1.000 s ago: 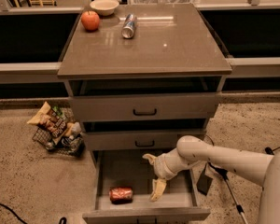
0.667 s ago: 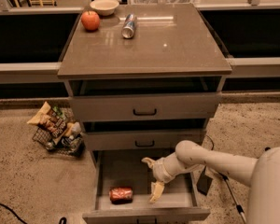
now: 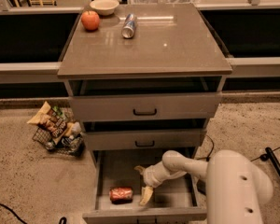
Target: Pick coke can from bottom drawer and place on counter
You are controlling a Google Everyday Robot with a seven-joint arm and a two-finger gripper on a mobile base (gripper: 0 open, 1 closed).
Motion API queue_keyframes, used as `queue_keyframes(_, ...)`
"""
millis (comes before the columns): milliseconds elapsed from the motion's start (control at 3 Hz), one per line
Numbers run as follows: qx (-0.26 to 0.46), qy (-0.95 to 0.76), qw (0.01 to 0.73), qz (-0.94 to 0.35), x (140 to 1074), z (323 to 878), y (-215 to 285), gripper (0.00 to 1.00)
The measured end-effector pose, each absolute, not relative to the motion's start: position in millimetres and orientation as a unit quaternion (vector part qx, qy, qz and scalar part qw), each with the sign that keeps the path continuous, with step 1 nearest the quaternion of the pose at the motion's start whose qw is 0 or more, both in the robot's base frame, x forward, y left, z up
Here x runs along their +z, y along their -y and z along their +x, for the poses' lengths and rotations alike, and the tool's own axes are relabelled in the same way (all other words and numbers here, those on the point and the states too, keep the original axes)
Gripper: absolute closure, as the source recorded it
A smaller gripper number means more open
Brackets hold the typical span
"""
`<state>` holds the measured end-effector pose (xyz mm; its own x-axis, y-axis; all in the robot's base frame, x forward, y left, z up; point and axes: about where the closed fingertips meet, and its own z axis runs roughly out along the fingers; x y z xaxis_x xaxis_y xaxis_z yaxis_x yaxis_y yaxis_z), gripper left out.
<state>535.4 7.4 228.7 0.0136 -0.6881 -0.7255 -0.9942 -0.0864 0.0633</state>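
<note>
Shifted left since a sec ago: the gripper has slid across the bottom drawer toward the left side of the cabinet, closing in on the coke can, and the can itself hasn't budged. Gripper's down inside that drawer now, lowest tier of the cabinet, approx. mid-width and near the front wall. Jaws spread wide: one pale finger points toward the cabinet's back, the other finger angles down toward the front, nothing between them. Coke can lies on its side on the drawer floor, front-left part, a little left of the lower finger; a clear gap between them. White arm reaches in from the cabinet's front-right, w/ its bulky segment filling the near corner of the view (it hides the drawer's right front corner). Bottom drawer is pulled well out. Middle drawer and top drawer each stick out a bit, dark gaps above them. Up top, the counter carries three things, all toward the cabinet's back-left: a red-orange apple at the left, a pale bowl at the back edge, and a silver-and-blue can on its side just right of the apple. On the floor left of the cabinet, a wire basket stuffed w/ snack bags.
</note>
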Motion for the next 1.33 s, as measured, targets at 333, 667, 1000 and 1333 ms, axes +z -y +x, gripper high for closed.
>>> queue_keyframes(333, 0.313, -0.631, 0.248, -0.665, 183.7, 546.7, -29.1, 0.00)
queue_keyframes(667, 0.310, -0.629, 0.260, -0.664, 162.7, 557.2, -42.5, 0.00)
queue_keyframes(1000, 0.309, -0.624, 0.262, -0.669, 146.5, 563.7, -58.8, 0.00)
queue_keyframes(1333, 0.310, -0.622, 0.251, -0.674, 128.5, 566.3, -74.0, 0.00)
